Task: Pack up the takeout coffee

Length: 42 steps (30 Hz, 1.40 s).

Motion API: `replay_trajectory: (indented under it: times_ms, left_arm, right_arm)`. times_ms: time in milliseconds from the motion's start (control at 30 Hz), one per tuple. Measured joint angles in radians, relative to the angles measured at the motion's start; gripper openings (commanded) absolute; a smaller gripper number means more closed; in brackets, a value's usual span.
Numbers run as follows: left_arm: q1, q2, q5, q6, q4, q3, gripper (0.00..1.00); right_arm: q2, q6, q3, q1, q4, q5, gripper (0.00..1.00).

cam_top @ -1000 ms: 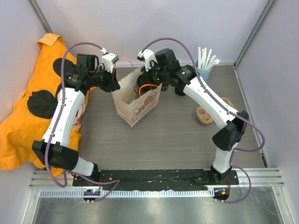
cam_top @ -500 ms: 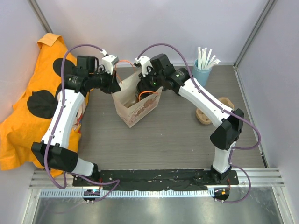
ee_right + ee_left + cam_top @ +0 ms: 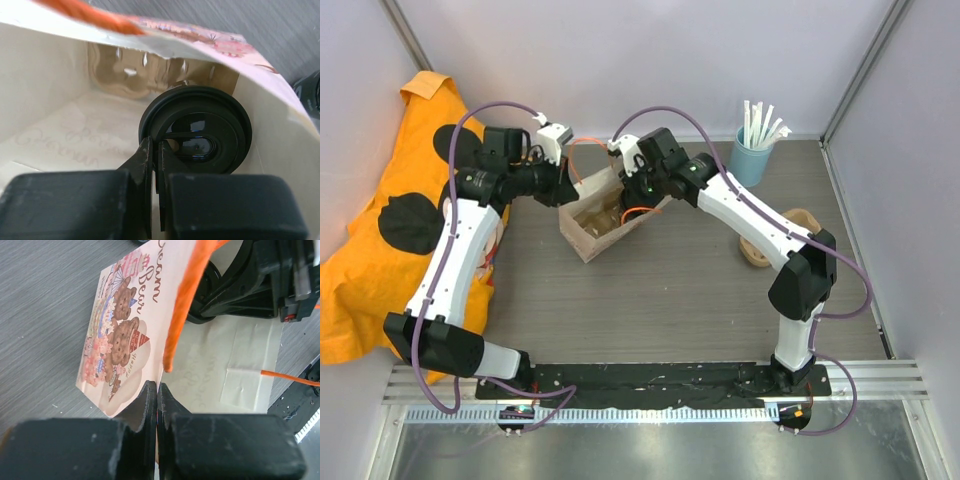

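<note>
In the right wrist view the takeout coffee (image 3: 200,131), a small black round cup with a dark rim, hangs inside the paper bag (image 3: 60,125). My right gripper (image 3: 155,150) is shut on its rim. A tan pulp holder (image 3: 120,75) lies deeper in the bag. From above, the bear-print bag (image 3: 603,222) leans left at the table's middle, with my right gripper (image 3: 626,194) in its mouth. My left gripper (image 3: 568,192) is shut on the bag's left edge. In the left wrist view the left gripper (image 3: 158,390) pinches the pink printed wall (image 3: 122,330) beside an orange handle (image 3: 186,300).
A light blue cup of white straws (image 3: 755,152) stands at the back right. A tan pulp cup tray (image 3: 760,246) sits under the right arm's forearm. An orange cloth with black patches (image 3: 380,235) covers the left side. Grey walls close in the sides.
The bag has tipped. My right gripper has moved down into the bag's mouth with the cup.
</note>
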Motion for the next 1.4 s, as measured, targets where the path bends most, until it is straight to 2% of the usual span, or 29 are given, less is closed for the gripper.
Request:
replay_trajectory:
  times_ms: [500,867,1400]
  left_arm:
    - [-0.034,0.0,0.042,-0.058,0.055,-0.064,0.0]
    - [-0.035,0.0,0.006,-0.127,0.082,-0.076,0.01]
    - [-0.035,-0.003,-0.011,-0.157,0.127,-0.097,0.01]
  right_arm:
    - [0.0,-0.005,-0.084,0.002,0.061,0.056,0.01]
    - [0.0,-0.025,-0.123,0.004,0.134,0.117,0.01]
    - [0.0,-0.023,-0.124,0.004,0.167,0.124,0.01]
